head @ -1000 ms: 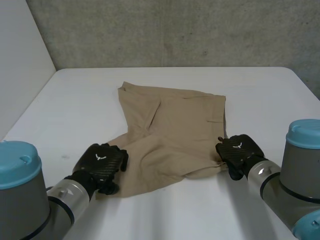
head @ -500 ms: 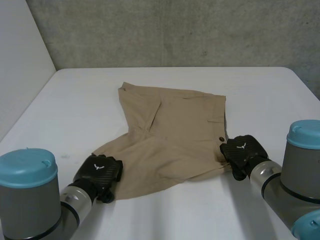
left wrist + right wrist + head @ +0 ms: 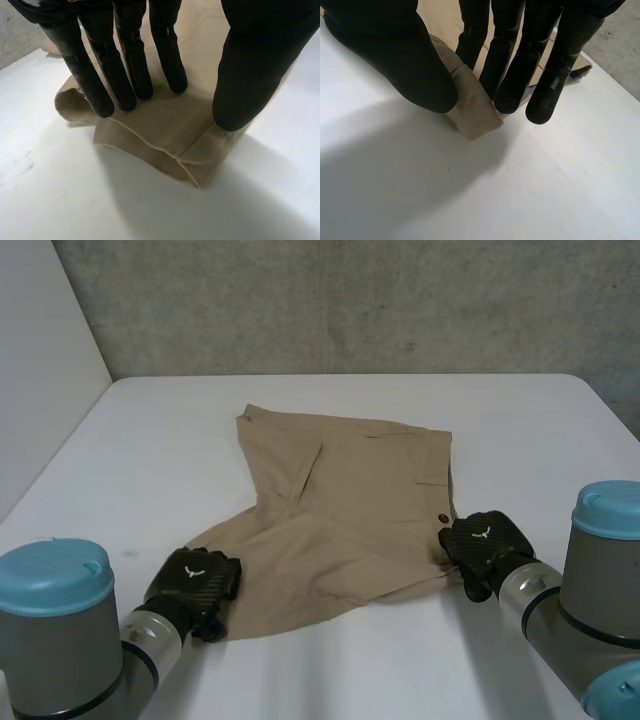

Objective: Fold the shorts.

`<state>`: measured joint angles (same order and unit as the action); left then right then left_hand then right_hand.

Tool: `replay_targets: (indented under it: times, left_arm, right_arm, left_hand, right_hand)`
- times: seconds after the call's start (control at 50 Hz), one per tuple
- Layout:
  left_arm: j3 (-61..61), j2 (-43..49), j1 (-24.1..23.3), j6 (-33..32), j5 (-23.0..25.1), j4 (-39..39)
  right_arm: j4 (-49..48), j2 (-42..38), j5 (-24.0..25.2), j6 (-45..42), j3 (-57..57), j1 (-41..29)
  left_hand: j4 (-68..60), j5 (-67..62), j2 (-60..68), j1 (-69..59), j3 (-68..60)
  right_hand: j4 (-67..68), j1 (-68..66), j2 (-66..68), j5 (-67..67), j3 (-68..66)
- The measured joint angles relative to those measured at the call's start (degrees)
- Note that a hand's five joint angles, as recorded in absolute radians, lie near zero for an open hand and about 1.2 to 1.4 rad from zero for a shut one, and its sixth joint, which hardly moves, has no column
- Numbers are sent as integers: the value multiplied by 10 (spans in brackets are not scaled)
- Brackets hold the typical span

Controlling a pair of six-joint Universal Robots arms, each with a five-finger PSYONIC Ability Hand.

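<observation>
A white table (image 3: 520,430) is standing against a grey concrete wall (image 3: 350,300), with its rounded far corner lying on the right. A plain white panel (image 3: 40,370) is rising along the table's left edge and meeting the wall in the corner. A small dark speck (image 3: 128,553) is sitting on the tabletop near that edge, and faint scuffs (image 3: 20,162) are showing on the surface.

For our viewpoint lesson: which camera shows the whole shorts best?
Head view: the shorts lie spread, nearly whole. Left wrist view gives one hem corner at the left hand; right wrist view another corner at the right hand.
</observation>
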<state>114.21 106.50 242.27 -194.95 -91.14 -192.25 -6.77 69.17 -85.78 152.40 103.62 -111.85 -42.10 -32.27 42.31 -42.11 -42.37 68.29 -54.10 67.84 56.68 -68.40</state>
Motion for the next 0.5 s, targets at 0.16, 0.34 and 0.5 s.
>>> replay_targets:
  times: [0.16, 0.34, 0.5]
  left_arm:
    - [2, 6, -2, 0, 0, -5]
    - [13, 6, -4, -15, -1, -39]
    - [27, -47, -23, -62, -13, -24]
  right_arm:
    - [0, 0, 0, 0, 0, -2]
    - [0, 0, 0, 0, 2, -2]
    - [9, 8, 1, -8, -1, 2]
  left_hand:
    - [-32, -29, 34, -37, -30]
    - [-263, -230, 260, -234, -256]
    - [-263, -230, 262, -234, -256]
  right_hand:
    - [0, 0, 0, 0, 0]
    - [0, 0, 0, 0, 0]
    - [0, 0, 0, 0, 0]
